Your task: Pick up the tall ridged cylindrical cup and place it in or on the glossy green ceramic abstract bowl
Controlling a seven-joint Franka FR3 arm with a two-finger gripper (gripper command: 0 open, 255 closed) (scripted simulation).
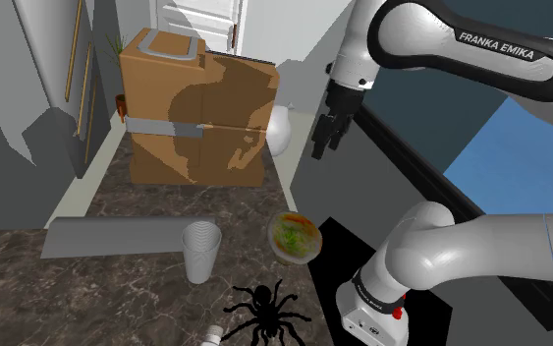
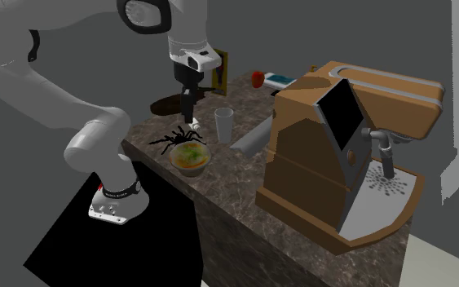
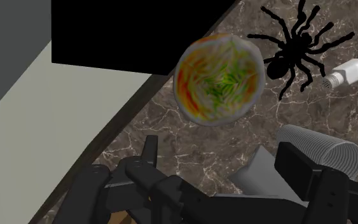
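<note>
The tall ridged cup (image 1: 201, 251) is pale grey and stands upright on the dark marbled counter (image 1: 87, 305). The bowl (image 1: 296, 237), green in the middle with orange and yellow streaks, sits near the counter's edge, to the shoulder view's right of the cup. My gripper (image 1: 320, 147) hangs high above the counter edge, beyond the bowl, open and holding nothing. In the wrist view the fingers (image 3: 149, 153) stand well apart, with the bowl (image 3: 219, 79) ahead and the cup (image 3: 320, 151) beside the right finger. From the second exterior view the gripper (image 2: 188, 117) is above the cup (image 2: 223, 124) and bowl (image 2: 191, 156).
A black spider figure (image 1: 264, 313) lies close in front of the cup and bowl, beside a small white object (image 3: 346, 71). A grey slab (image 1: 117, 237) lies next to the cup. A big brown coffee machine (image 1: 200, 108) stands behind. A black area (image 3: 133, 32) lies beyond the counter's edge.
</note>
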